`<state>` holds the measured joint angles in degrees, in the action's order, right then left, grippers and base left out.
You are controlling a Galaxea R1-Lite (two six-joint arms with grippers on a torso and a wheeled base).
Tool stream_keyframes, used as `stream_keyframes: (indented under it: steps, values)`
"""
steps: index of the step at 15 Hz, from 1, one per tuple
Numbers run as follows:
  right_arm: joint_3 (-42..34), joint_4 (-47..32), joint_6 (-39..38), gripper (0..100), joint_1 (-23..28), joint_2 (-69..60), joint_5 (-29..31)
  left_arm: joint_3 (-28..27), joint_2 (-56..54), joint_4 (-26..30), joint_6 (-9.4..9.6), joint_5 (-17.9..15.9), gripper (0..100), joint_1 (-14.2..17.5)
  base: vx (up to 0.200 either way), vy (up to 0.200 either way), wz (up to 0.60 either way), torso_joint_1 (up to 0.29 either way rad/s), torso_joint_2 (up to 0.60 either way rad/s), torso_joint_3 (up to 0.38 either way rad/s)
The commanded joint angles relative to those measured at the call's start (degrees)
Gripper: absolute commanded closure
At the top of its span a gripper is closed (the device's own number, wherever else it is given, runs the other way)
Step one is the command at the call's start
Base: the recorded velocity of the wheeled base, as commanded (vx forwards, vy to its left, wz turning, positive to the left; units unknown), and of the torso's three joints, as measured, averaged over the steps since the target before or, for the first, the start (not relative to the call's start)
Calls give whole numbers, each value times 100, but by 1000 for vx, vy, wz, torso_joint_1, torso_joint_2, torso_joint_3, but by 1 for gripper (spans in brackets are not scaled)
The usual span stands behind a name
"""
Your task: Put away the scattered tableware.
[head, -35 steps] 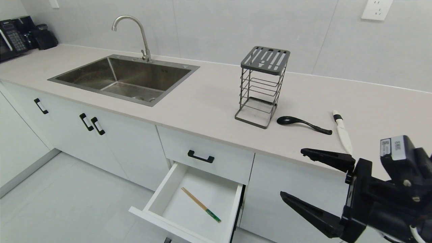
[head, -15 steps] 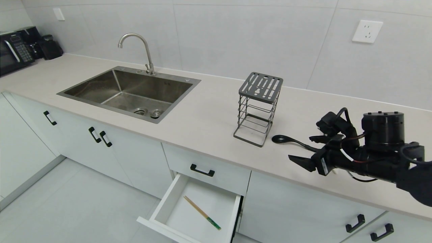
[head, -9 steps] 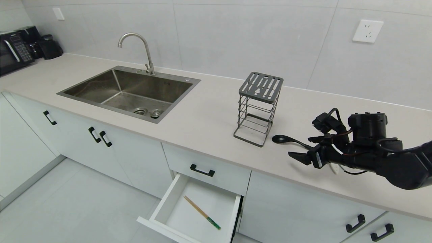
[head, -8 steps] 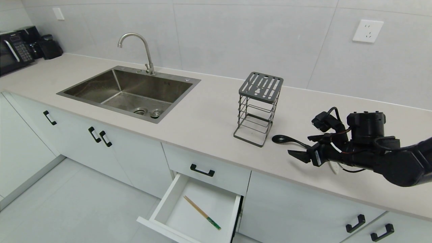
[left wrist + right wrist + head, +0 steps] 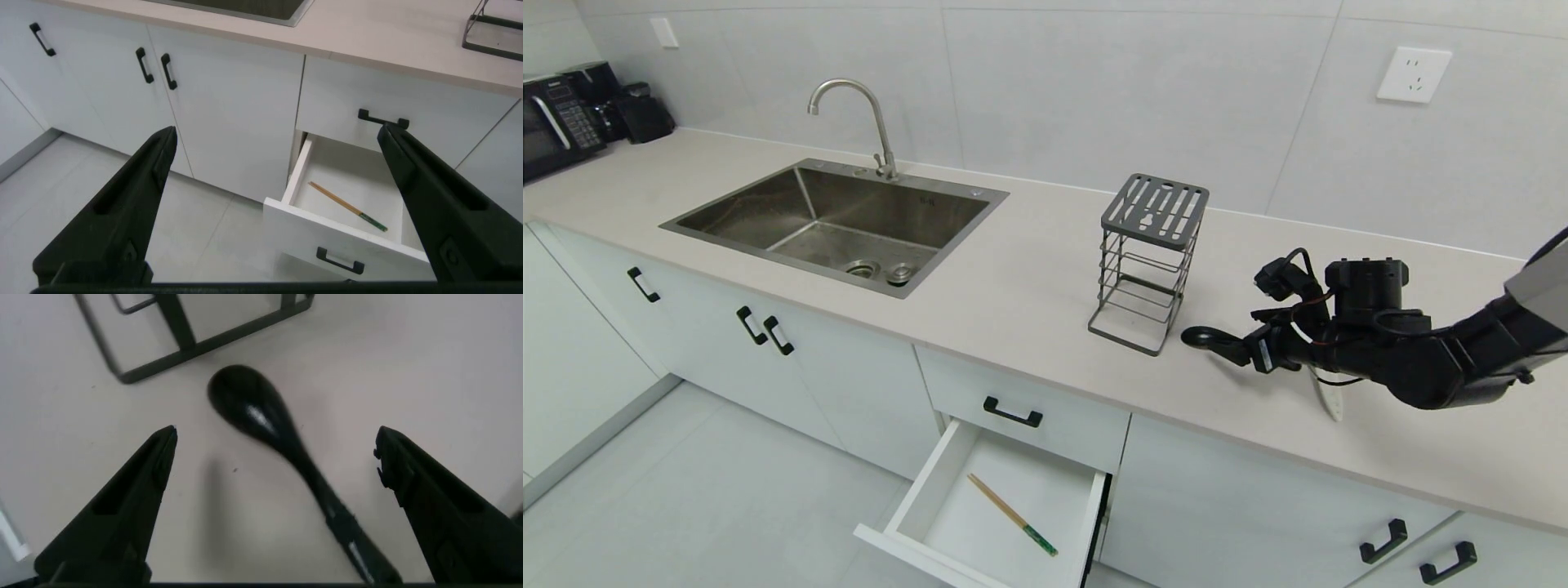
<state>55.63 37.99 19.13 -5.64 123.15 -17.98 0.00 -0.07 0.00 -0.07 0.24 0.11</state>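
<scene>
A domestic-style kitchen is shown. A stainless steel sink (image 5: 833, 214) with a curved tap (image 5: 854, 102) is set into a long pale counter (image 5: 1029, 269), and a grey tiled wall (image 5: 1054, 90) with a socket (image 5: 1414, 73) is seen behind it. White cabinets (image 5: 849, 384) with black handles are fitted below, and one drawer (image 5: 947, 523) is pulled open, with chopsticks (image 5: 1011, 515) laid inside. A microwave (image 5: 556, 122) and a small dark appliance (image 5: 645, 114) are placed at the counter's far left end. A wire utensil rack (image 5: 1147, 261) is stood on the counter, and a black spoon (image 5: 1199, 336) is laid just beside it.
</scene>
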Motion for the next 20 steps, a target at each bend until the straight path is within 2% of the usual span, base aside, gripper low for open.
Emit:
stream_keyframes:
  steps: [1,8,9,15,20]
  values:
    - [221,-2,3,0,90,333,-21,0,7,0,-1,2,0,7,0,0,0,0,0,0]
    - [185,7,12,0,160,508,-311,0,7,0,-1,2,0,7,0,0,0,0,0,0]
    - [185,7,12,100,160,508,-311,0,7,0,-1,2,0,7,0,0,0,0,0,0]
    - [-192,7,-41,100,151,192,-276,0,7,0,-1,2,0,7,0,0,0,0,0,0]
    - [-1230,7,3,100,90,-1232,-513,0,7,0,-1,2,0,-2,0,0,0,0,0,0]
